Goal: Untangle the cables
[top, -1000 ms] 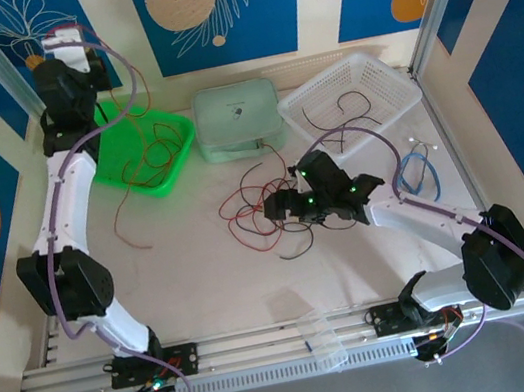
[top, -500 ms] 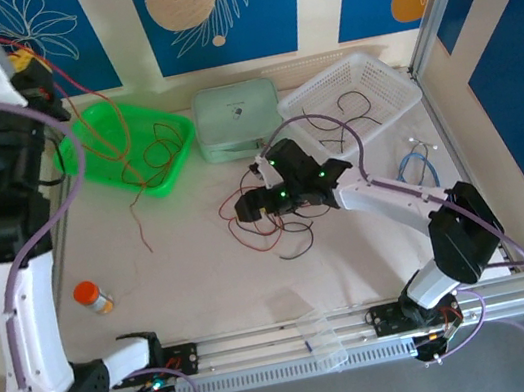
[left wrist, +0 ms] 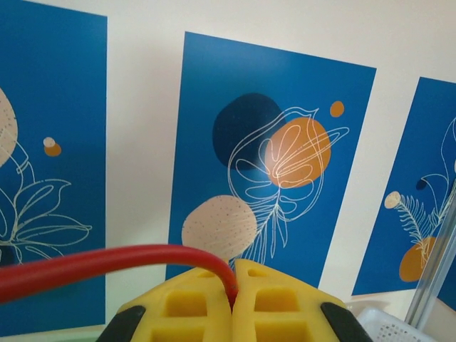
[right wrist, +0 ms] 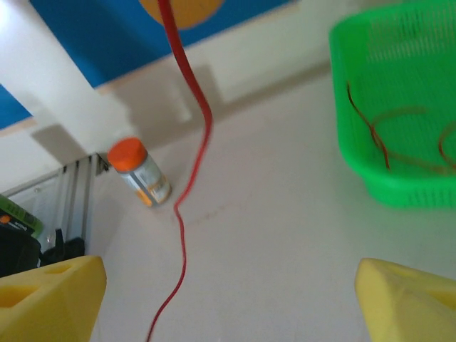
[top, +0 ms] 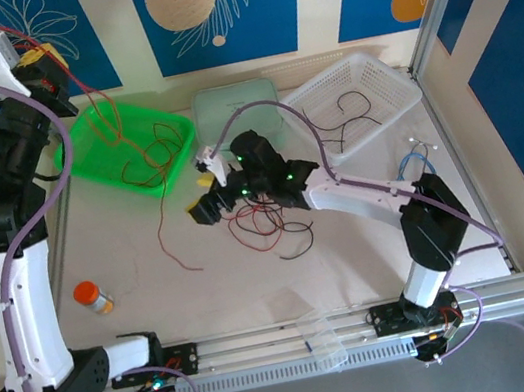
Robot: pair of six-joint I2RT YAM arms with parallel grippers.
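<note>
Pinches a red cable (left wrist: 107, 262) in the closed left pincer (left wrist: 233, 285) high above the tabletop's (top: 207, 287) far-left corner. Holds the right pincer (right wrist: 228, 299) wide open well above the tabletop, to the left of the tangled cables (top: 267, 223).

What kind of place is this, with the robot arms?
Probably a robot lab test booth: two white-and-black robot arms bolted to a metal rail at the edge of a pale table, blue leaf-patterned wall panels around it, and a green plastic basket and a white mesh basket set out.
</note>
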